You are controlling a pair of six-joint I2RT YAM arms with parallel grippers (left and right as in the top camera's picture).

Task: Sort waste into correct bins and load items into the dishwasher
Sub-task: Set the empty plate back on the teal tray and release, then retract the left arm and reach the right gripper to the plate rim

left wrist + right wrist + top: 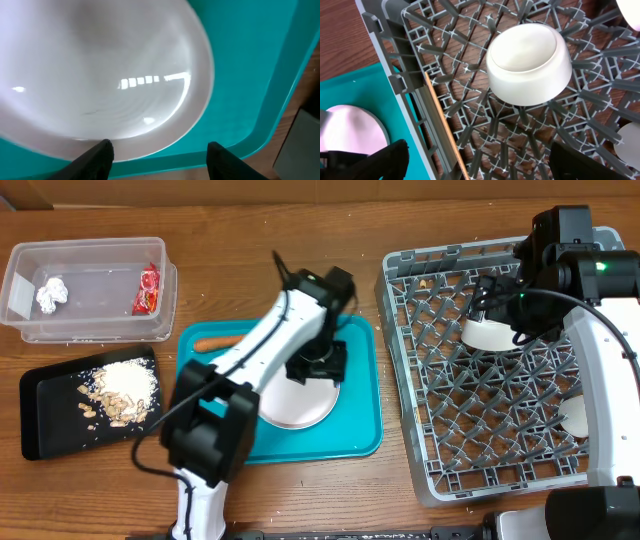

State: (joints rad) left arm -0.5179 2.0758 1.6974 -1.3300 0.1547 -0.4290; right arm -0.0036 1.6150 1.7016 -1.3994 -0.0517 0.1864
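Note:
The white plate (300, 400) lies on the teal tray (360, 430), with the orange carrot (215, 342) at the tray's far left. My left gripper (318, 365) is open and empty just above the plate's rim (100, 75); its fingers (159, 155) straddle the rim and the tray lip. In the grey dish rack (420, 450) a white bowl (487, 332) sits upside down. My right gripper (477, 162) is open and empty above the rack, near that bowl (527, 62). A wooden chopstick (445, 125) lies along the rack's left wall.
The clear tub (20, 290) at the far left holds the paper ball (50, 292) and the red wrapper (147, 290). The black tray (40, 430) holds beige food scraps (120, 390). Another white dish (572, 415) sits at the rack's right side.

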